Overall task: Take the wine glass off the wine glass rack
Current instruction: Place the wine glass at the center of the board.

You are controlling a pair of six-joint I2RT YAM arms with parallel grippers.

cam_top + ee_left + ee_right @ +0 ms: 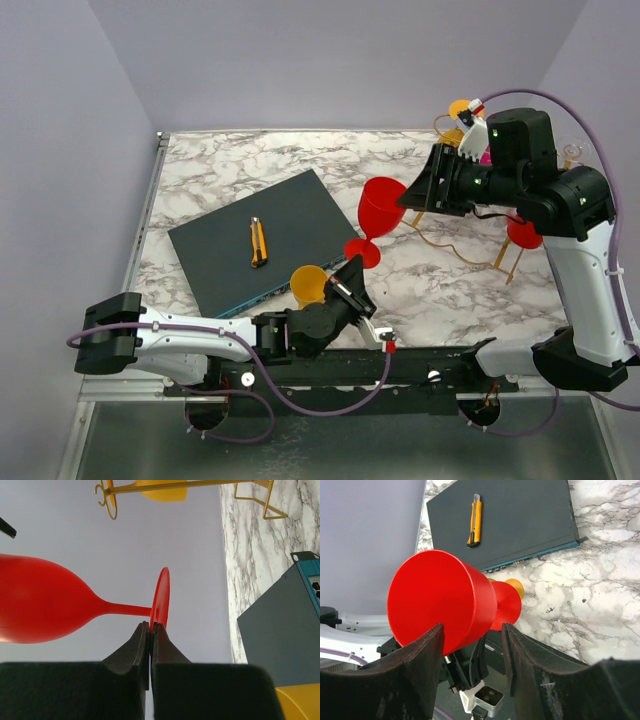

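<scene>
A red wine glass [383, 205] hangs in the air over the table's middle, free of the rack. My left gripper [352, 272] is shut on the rim of its foot [161, 600], with the bowl [40, 605] tilted up and to the right. My right gripper [415, 195] is open right at the bowl's mouth [435, 600], its fingers [420, 655] apart on either side. The gold wine glass rack [470, 250] stands at the back right and also shows in the left wrist view [165, 486]. It holds a yellow glass [460, 108] and another red glass [522, 235].
A dark board [300, 215] lies at centre left with an orange utility knife [258, 243] on it. A yellow cup [308, 285] stands at its near corner, beside my left wrist. The table's metal edge [150, 200] runs along the left.
</scene>
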